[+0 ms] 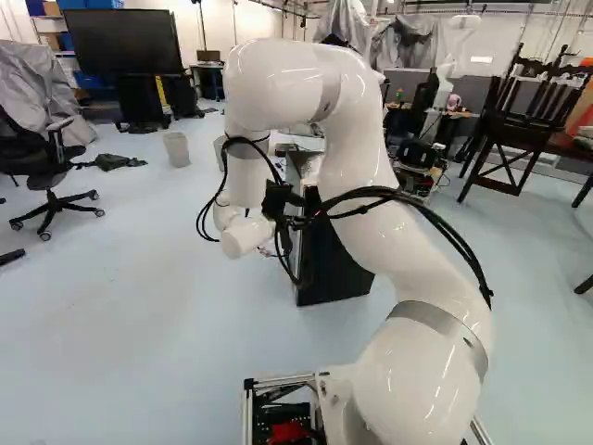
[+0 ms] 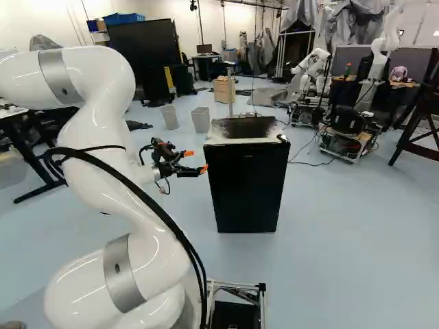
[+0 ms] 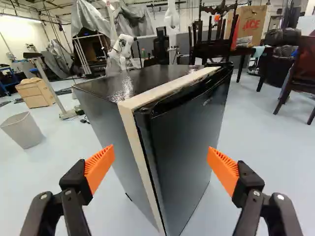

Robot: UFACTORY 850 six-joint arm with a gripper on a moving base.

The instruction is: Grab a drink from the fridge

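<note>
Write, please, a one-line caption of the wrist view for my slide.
The open pincer, its orange pads spread wide, faces a vertical edge of a black mini fridge.

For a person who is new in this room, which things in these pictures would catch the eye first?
Probably the big white arm first, looming right of the middle in the left base view. Next comes the black fridge ahead, with a pale strip along its door edge. In the wrist view, bright orange pads on the open jaws stand out near it.
</note>
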